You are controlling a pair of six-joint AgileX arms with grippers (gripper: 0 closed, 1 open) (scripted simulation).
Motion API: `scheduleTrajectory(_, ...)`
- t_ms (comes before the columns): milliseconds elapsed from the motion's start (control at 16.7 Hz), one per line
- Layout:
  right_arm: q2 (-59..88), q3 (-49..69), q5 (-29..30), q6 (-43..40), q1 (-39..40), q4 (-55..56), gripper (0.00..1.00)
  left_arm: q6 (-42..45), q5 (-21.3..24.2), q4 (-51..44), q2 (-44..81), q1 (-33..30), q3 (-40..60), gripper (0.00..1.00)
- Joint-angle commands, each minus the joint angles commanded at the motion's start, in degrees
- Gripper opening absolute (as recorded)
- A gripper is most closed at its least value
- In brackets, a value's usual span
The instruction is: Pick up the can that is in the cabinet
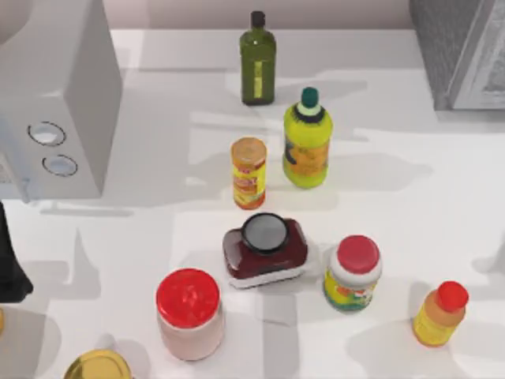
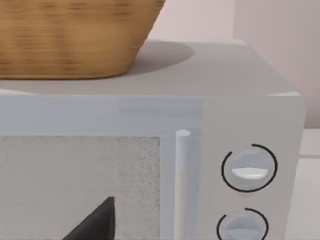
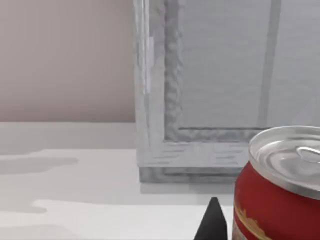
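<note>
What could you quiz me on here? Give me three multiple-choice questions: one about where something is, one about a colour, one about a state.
1. Where does the woven basket sit?
A. On the floor
B. On top of the grey box with round dials
C. On a chair

2. What colour is the side of the can?
A. Blue
B. Green
C. Red

3. How is the dark green bottle placed?
A. Standing upright with its cap on
B. Lying on its side
C. Upside down

Answers:
1 B: the left wrist view shows the basket resting on the box's flat top, above the dials.
2 C: the right wrist view shows a red side under a silver top.
3 A: the top view shows it standing on its base with a dark cap on top.
</note>
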Motion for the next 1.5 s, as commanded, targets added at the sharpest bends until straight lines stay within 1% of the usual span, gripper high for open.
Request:
scheduleTrajectory(420,0.00,-0.37,-0.04,0.15,0.03,0.01,0.00,0.00,0.00,0.00,0.00,0.00,0.00,1.00)
scheduleTrajectory(540,0.28,2.00,0.44,1.48,-1.36,-0.40,0.00,0.00,0.00,0.00,0.00,0.00,0.00,1.00)
scheduleTrajectory(720,1.45,9.78,1.90,5.94,-5.89,-2.02,0.00,0.00,0.00,0.00,0.00,0.00,0.00,1.00)
scheduleTrajectory(900,3.59,21.76,4.00,12.92,-12.80,-4.88,0.00,0.00,0.00,0.00,0.00,0.00,0.00,1.00)
scheduleTrajectory(1080,6.60,37.39,6.65,22.09,-21.78,-8.86,0.00,0.00,0.00,0.00,0.00,0.00,0.00,1.00)
scheduleTrajectory(1320,11.64,63.01,10.98,37.15,-36.51,-15.53,0.00,0.00,0.00,0.00,0.00,0.00,0.00,1.00)
scheduleTrajectory(1500,15.88,85.17,14.85,50.14,-49.37,-21.21,0.00,0.00,0.00,0.00,0.00,0.00,0.00,1.00)
